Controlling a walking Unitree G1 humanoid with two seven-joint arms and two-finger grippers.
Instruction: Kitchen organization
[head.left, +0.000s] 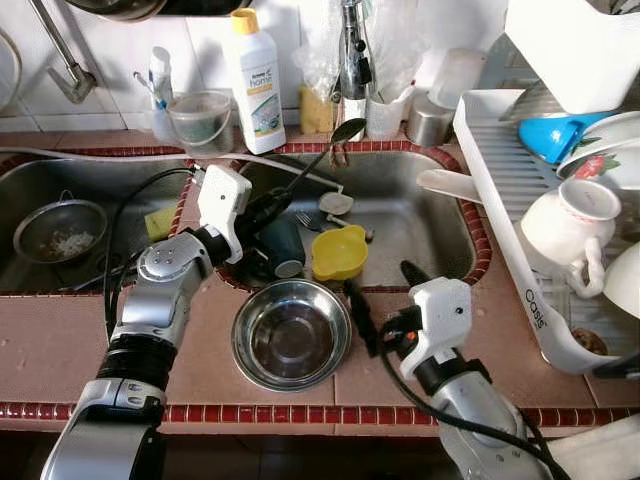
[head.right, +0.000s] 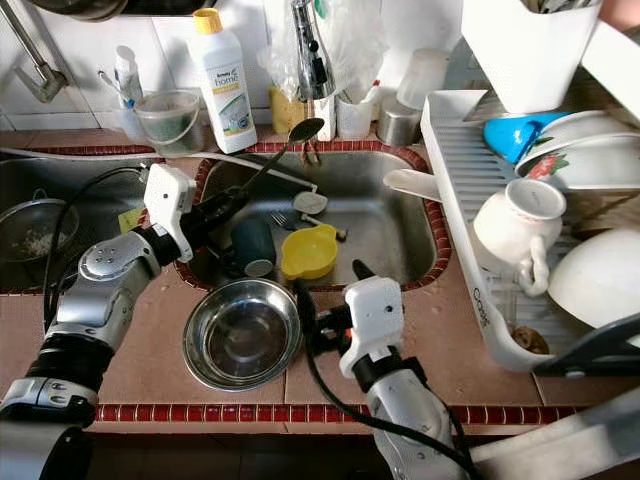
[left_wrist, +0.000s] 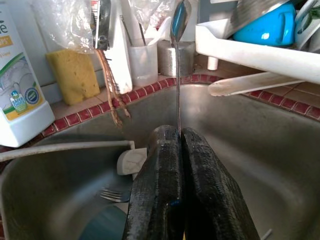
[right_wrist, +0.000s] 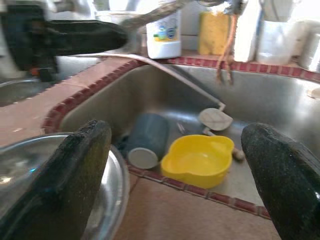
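Steel spoon (left_wrist: 178, 60) in left hand (left_wrist: 181, 150)

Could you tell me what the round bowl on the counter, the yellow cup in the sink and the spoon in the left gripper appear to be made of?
Bowl: likely stainless steel, brushed with mirror-like reflections. Yellow cup: probably plastic, opaque with a soft, even sheen. Spoon, pinched in the left gripper: polished metal, thin handle and reflective bowl.

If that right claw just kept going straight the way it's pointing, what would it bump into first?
Probably the yellow bowl lying in the sink. The open right gripper points over the counter edge straight at it, with the steel bowl just beside its path. Depth is hard to judge.
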